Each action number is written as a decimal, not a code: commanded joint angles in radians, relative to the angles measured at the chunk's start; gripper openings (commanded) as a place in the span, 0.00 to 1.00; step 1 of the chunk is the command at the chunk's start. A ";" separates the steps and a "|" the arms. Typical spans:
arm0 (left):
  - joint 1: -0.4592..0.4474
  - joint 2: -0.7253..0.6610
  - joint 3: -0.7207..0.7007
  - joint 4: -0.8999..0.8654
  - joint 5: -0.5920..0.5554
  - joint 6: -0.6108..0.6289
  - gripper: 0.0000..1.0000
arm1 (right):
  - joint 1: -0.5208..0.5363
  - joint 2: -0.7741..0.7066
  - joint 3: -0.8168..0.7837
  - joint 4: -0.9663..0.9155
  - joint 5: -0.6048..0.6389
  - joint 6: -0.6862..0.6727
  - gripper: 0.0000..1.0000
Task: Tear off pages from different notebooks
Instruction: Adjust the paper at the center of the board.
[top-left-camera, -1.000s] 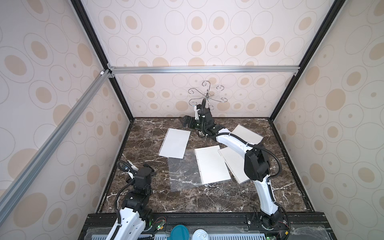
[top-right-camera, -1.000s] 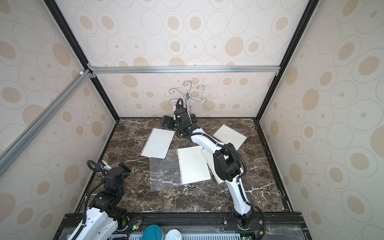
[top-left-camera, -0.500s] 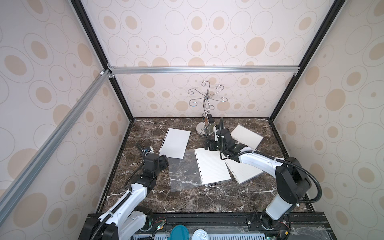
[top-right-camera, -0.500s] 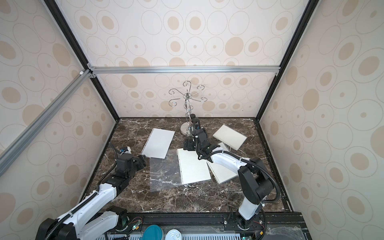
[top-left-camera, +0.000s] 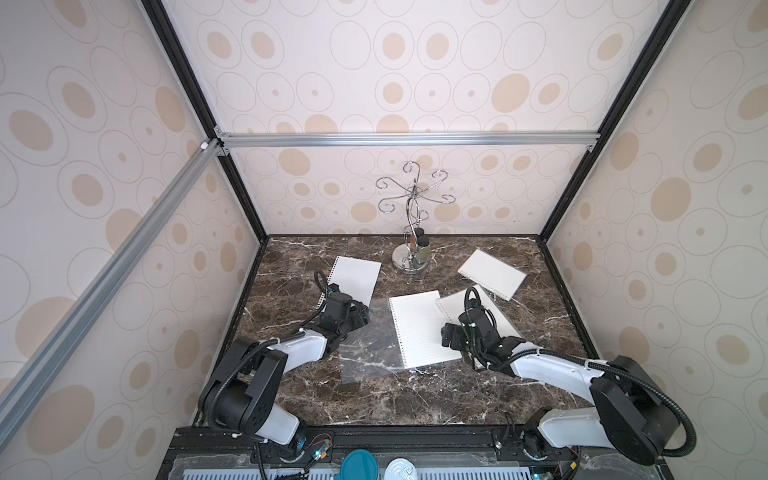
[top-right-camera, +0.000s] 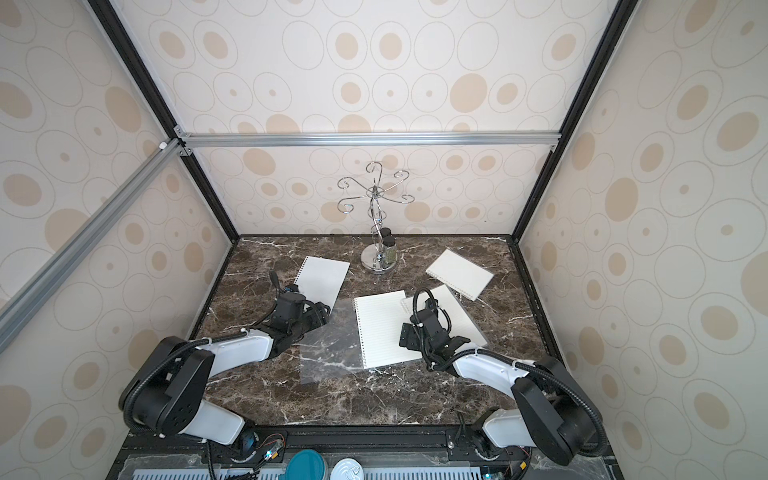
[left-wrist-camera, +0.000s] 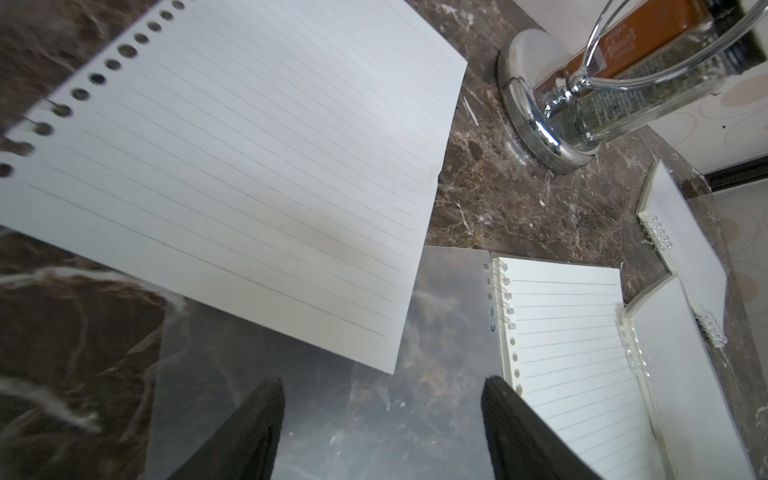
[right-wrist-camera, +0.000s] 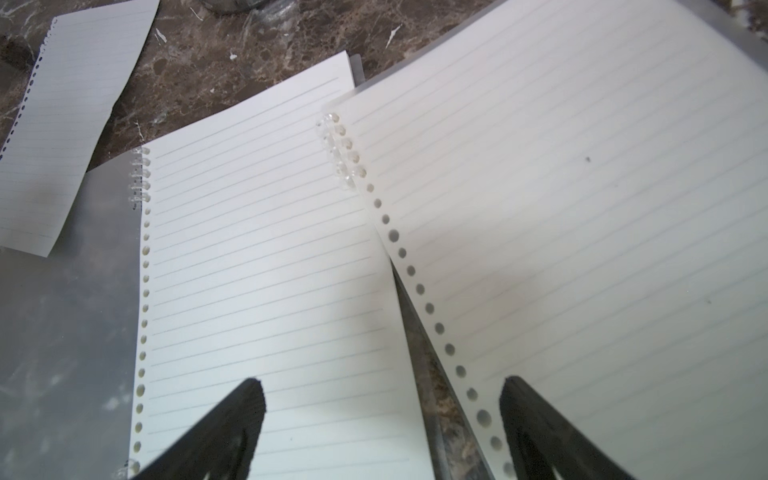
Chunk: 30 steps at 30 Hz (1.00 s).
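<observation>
Roughly a third done, by my reckoning. One loose page lies flat at the far left of the surface, its near corner overlapping a folded-out clear cover. That cover belongs to the middle notebook, which lies open with its top sheet apparently bound. A second notebook overlaps its right edge beneath your right arm. A third notebook sits apart at back right, near the hook stand. Those two look untouched, so you likely have two pages left.

Your left claw is spread and empty over the clear cover. Your right claw is also spread and empty, straddling the seam between the middle and second notebooks.

Both top views show the fingers beyond the wrists, but only the wrist views settle the claws. The left wrist view shows the page's punched edge, some holes seemingly ripped. The third notebook is missing from the right wrist view.
</observation>
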<state>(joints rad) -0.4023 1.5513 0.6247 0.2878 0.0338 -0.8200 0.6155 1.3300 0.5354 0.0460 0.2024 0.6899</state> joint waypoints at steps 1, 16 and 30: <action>-0.016 0.058 0.060 -0.001 0.015 -0.076 0.74 | -0.002 0.018 -0.013 0.024 -0.022 0.049 0.91; -0.044 0.214 0.135 -0.064 -0.022 -0.176 0.78 | 0.000 0.102 -0.055 0.108 -0.028 0.069 0.90; 0.063 0.415 0.474 -0.180 -0.093 -0.091 0.77 | 0.007 0.155 -0.037 0.118 -0.019 0.062 0.90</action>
<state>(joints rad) -0.3744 1.9179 1.0351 0.2115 -0.0113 -0.9398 0.6178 1.4410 0.5045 0.2226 0.1898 0.7361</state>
